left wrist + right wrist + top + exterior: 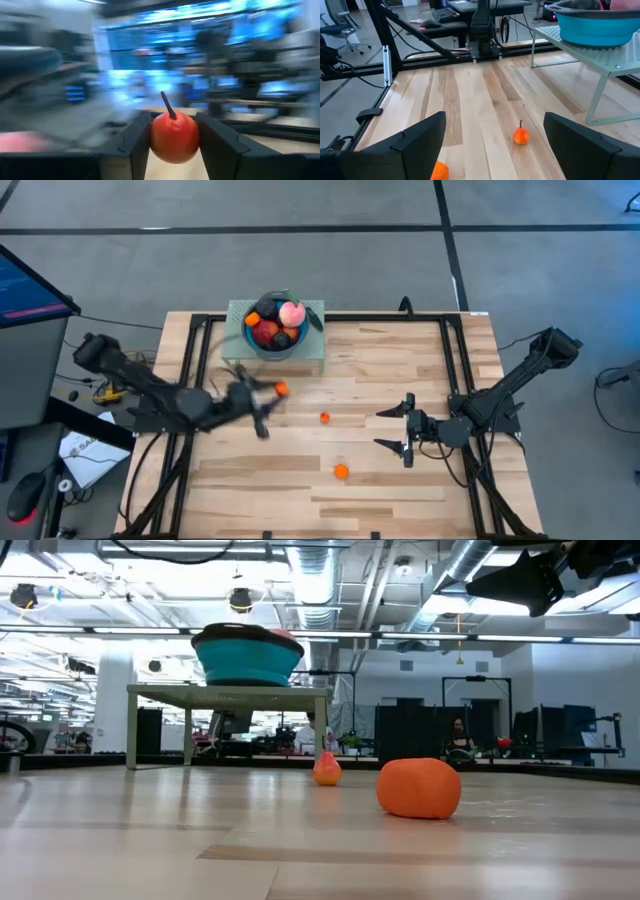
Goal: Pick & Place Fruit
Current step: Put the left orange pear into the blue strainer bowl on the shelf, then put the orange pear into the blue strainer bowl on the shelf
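Observation:
A blue bowl (pixel 271 332) holding several fruits, among them a red one and a pink one (pixel 291 313), stands on a pale green perforated stand (pixel 305 358) at the table's far side. My left gripper (pixel 272 392) is just in front of that stand, shut on a small orange-red fruit (pixel 174 137) with a dark stem. Two more orange fruits lie on the wood, one with a stem (pixel 324 418) mid-table and a rounder one (pixel 341 472) nearer the front edge. My right gripper (pixel 405 430) hovers open to their right, nothing between its fingers. My left gripper pinches the orange-red fruit by its two opposite sides (pixel 156 140) between its two fingers (pixel 134 146). The fingers lie about level and come from the table's left. The fruit sits stem up, lifted clear of the table.
The stand's thin legs (pixel 596 107) leave a gap under the bowl. Black rails (pixel 455 365) run along the table's sides. There is bare wood between the two loose fruits and the left gripper. A monitor (pixel 25 290) stands beyond the table's left edge.

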Available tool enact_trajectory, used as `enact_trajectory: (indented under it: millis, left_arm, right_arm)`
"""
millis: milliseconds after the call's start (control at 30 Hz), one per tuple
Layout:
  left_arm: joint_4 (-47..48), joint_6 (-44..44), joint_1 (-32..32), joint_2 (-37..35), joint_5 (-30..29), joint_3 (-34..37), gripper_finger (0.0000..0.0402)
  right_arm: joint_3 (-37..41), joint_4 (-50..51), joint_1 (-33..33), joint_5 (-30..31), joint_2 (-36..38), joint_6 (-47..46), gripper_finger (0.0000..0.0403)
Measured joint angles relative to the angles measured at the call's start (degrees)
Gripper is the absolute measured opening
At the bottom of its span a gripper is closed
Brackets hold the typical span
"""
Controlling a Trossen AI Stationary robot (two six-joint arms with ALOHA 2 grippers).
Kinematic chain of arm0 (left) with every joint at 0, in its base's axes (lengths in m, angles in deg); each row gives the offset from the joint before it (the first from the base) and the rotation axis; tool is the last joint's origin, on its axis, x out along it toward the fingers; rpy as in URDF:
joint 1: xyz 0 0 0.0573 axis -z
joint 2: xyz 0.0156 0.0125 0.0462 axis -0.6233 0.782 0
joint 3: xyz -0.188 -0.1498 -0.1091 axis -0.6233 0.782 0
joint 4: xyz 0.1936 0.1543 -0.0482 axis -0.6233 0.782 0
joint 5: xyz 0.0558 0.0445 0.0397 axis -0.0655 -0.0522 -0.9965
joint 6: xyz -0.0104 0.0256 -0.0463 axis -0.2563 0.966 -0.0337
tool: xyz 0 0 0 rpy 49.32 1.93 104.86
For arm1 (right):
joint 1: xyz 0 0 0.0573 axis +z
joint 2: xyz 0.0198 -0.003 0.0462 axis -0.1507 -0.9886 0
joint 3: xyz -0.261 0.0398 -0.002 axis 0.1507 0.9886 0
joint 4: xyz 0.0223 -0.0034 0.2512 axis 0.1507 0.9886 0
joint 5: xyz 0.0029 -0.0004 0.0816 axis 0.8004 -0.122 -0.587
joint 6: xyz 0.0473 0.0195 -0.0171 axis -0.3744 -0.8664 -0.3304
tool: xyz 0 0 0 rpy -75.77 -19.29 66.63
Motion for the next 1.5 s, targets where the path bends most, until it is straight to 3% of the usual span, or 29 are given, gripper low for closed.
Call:
enact_trajectory:
  millis: [133,233,367,500,767,900,1100,1500]
  left_arm:
    - [4.0,7.36,-3.34,-6.04,-13.04,0.0,0.0144]
    - [5.86,9.58,-7.94,-8.07,-15.28,0.0,0.0145]
    - [10.65,6.54,-15.26,-8.18,-15.28,0.0,0.0145]
    - [17.9,-3.35,-20.81,-7.9,-15.27,0.0,0.0145]
    - [32.68,-17.46,-25.71,-7.86,-13.58,0.02,0.0145]
    - [33.87,-19.07,-27.96,-6.46,-12.36,0.02,0.0154]
    - [33.61,-20.77,-32.01,-3.54,-6.04,0.02,0.0188]
    - [33.8,-20.58,-33.41,-4.06,-5.66,0.0,0.0262]
  right_arm:
    - [0.0,0.0,-0.02,0.0,0.01,0.0,0.0331]
    - [0.0,0.02,-0.53,-0.01,0.0,0.0,0.0331]
    - [0.0,0.0,-1.7,-0.07,0.0,-0.01,0.0331]
    - [0.0,0.01,-1.99,-0.09,0.0,-0.01,0.0331]
    - [0.0,0.18,-1.97,-0.11,0.0,0.0,0.0331]
    - [0.0,0.24,-2.27,-0.12,0.0,0.0,0.0331]
    - [0.0,0.2,-2.27,-0.13,0.0,-0.01,0.0331]
    - [0.0,0.24,-2.23,-0.16,0.0,-0.01,0.0331]
